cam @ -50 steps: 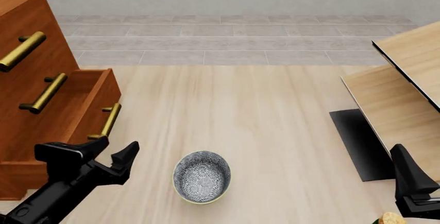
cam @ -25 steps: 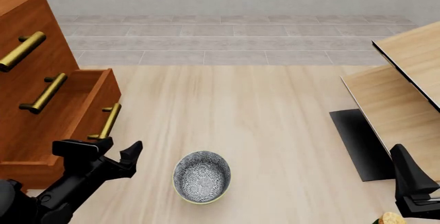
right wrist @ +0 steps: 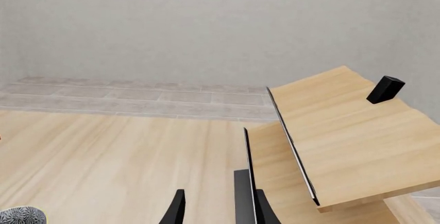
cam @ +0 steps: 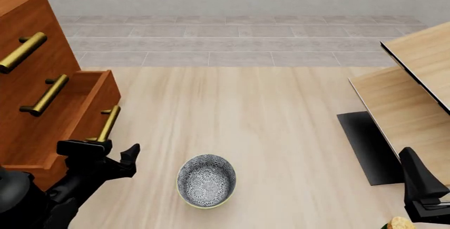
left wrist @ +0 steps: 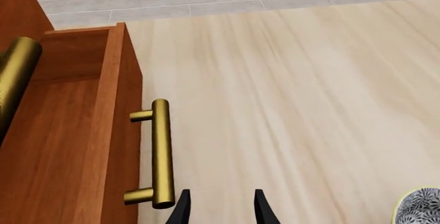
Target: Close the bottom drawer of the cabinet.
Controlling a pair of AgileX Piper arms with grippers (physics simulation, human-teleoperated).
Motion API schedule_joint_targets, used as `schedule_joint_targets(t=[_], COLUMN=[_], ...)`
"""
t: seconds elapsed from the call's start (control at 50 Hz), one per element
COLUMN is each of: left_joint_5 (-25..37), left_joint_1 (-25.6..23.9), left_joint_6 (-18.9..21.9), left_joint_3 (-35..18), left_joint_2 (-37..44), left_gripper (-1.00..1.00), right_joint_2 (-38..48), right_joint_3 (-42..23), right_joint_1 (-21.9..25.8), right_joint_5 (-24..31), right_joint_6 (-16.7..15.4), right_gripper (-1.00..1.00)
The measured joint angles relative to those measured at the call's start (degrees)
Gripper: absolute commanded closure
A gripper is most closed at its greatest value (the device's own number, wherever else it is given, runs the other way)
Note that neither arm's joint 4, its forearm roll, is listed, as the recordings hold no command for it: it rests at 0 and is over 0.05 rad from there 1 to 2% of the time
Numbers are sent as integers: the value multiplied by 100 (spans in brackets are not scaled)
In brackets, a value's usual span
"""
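The reddish-brown cabinet (cam: 31, 18) stands at the left with three brass bar handles. Its bottom drawer (cam: 84, 100) is pulled out partway, and I can see into it; its brass handle (cam: 109, 123) runs along the front. In the left wrist view the drawer front (left wrist: 122, 131) and handle (left wrist: 160, 152) lie just beside my fingertips. My left gripper (cam: 107, 151) is open and empty, with one finger (cam: 84, 146) right at the near end of the handle; it also shows in the left wrist view (left wrist: 220, 209). My right gripper (cam: 422, 187) is low at the right, open and empty (right wrist: 218, 209).
A patterned grey bowl (cam: 205, 180) sits on the floor near the left gripper, and its rim shows in the left wrist view (left wrist: 421, 209). Pale light-wood furniture with black parts (cam: 408, 97) stands at the right, beside the right gripper. A small yellowish item (cam: 401, 222) lies at the bottom right edge.
My left gripper has moved left, up against the drawer front by the handle. The bottom drawer has slid slightly into the cabinet. The right arm has not moved.
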Motion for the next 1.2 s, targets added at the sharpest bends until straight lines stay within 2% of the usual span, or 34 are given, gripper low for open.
schedule_joint_targets(t=[1.2], left_joint_5=[0], left_joint_1=[989], left_joint_6=[1338], left_joint_3=[-126], left_joint_2=[417], left_gripper=[-100], right_joint_2=[-1], right_joint_3=[5], right_joint_1=[16], right_joint_5=[-24], right_joint_6=[-27], right_gripper=[-100])
